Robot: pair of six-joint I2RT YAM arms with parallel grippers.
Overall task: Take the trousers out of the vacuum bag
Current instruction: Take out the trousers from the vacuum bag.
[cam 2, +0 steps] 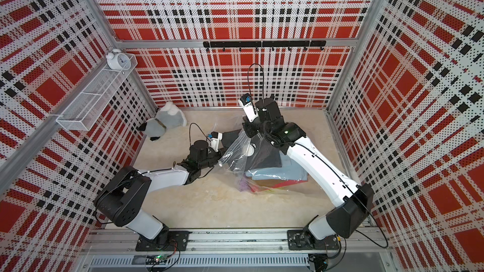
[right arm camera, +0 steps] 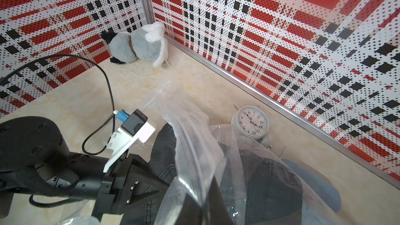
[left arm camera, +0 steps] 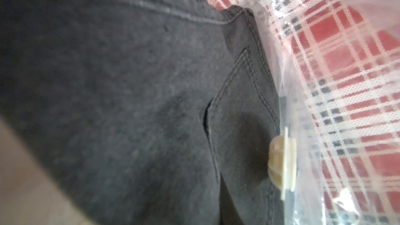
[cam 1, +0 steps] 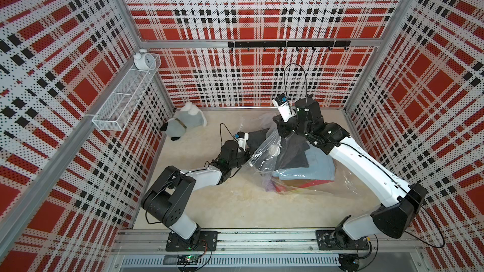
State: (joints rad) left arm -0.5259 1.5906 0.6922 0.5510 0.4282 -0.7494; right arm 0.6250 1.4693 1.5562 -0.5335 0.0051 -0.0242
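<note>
Right gripper (cam 1: pixel 279 132) is pinching clear crinkly plastic vacuum bag (cam 1: pixel 264 150); left gripper (cam 1: pixel 247 156), grip unclear, is touching charcoal-black folded trousers (cam 1: pixel 293 153) at nine o'clock.

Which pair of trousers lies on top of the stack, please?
The charcoal pair: it lies over the light blue pair, while the red pair and the lilac pair show through the bag at the bottom.

Vacuum bag (cam 1: pixel 262 153): clear plastic, glossy, crinkled. Charcoal trousers (left arm camera: pixel 129 104): matt denim-like cloth, slightly fuzzy, stitched seams. Plush toy (right arm camera: pixel 138 44), upper left of frame: soft fluffy fabric. Table (cam 1: pixel 235 205): smooth, pale, marble-look. Basket (cam 1: pixel 123 100): white metal mesh.
</note>
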